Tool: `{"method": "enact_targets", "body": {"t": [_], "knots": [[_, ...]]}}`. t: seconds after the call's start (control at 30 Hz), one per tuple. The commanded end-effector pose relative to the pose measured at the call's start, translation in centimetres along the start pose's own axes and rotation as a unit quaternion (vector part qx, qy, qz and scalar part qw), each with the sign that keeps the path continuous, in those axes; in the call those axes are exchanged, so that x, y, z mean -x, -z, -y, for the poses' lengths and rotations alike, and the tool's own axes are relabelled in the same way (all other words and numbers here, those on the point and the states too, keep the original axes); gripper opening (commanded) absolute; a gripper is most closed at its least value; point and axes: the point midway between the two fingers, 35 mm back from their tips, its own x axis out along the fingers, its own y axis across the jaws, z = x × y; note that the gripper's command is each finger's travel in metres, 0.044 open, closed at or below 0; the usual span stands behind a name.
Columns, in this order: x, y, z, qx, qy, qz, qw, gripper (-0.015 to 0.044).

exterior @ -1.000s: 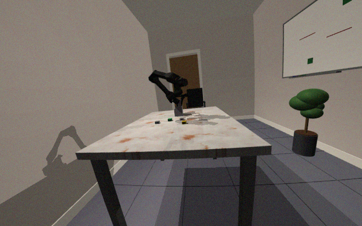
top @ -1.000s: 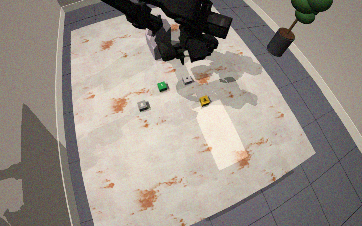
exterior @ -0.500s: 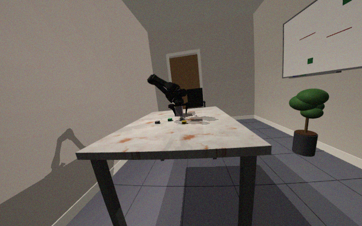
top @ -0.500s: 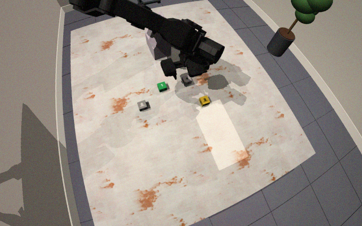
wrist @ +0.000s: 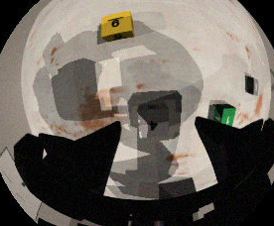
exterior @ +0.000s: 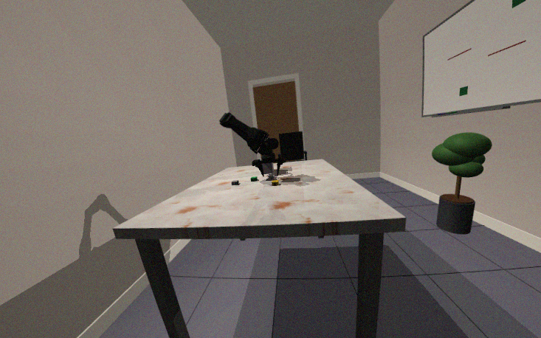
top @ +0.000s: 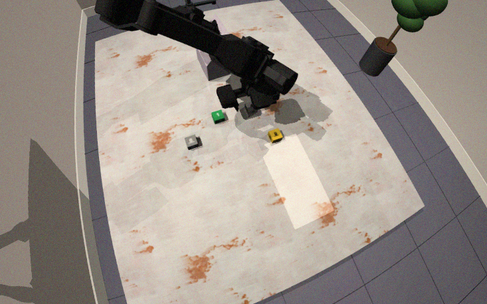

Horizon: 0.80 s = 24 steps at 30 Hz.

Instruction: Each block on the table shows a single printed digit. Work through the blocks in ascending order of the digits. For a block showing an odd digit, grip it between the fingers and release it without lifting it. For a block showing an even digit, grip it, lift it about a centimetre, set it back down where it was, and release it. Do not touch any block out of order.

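Note:
My gripper (top: 248, 107) (exterior: 270, 173) (wrist: 160, 123) is open and empty, pointing down just above a dark grey block (top: 250, 112) (wrist: 154, 115). That block lies in shadow between and below the spread fingertips in the wrist view; its digit is unclear. A green block (top: 218, 116) (exterior: 254, 178) (wrist: 227, 115) showing 1 lies outside the fingers, beyond the right one in the wrist view. A yellow block (top: 275, 135) (exterior: 274, 183) (wrist: 117, 25) shows a 6 or 9 with a bar beside it. A lighter grey block (top: 191, 141) (exterior: 235, 182) lies farthest left; its digit is too blurred to read.
A pale lilac, dark-sided box (top: 217, 72) stands on the table (top: 214, 212) (exterior: 238, 214) behind the gripper, partly hidden by the arm. A bright patch of light lies beside the yellow block. A potted plant (top: 377, 56) (exterior: 456, 213) stands on the floor off the table.

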Motion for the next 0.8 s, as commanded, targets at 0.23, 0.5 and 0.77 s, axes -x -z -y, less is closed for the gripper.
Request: {"method": "enact_targets", "body": {"t": [0.23, 0.5, 0.77], "knots": [[-1.22, 0.46, 0.18, 0.006, 0.006, -0.004, 1.000, 0.0321], [-1.22, 0.46, 0.18, 0.006, 0.006, -0.004, 1.000, 0.0120], [-1.22, 0.46, 0.18, 0.006, 0.006, -0.004, 1.000, 0.0120]]}}
